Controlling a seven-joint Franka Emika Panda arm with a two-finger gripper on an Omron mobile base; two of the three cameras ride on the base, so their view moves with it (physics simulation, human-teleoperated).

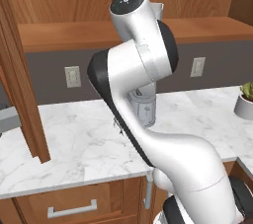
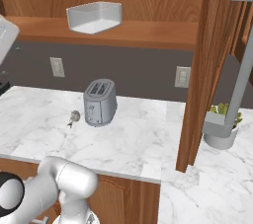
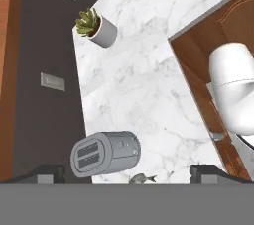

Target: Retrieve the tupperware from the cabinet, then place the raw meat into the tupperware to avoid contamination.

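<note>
with your gripper (image 3: 127, 172) spread wide and empty, the tupperware (image 2: 94, 17) sits well above the jaws on the cabinet (image 2: 133, 33) shelf; it looks light, stiff and slippery, so pinch one rim wall.

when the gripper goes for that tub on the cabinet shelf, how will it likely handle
The tupperware looks thin-walled and empty, so probably light with walls that may flex under a squeeze. It sits on the cabinet shelf edge, so a nudge could slide or tip it off. Its smooth plastic may be slippery; the rim probably offers the better hold.
</note>
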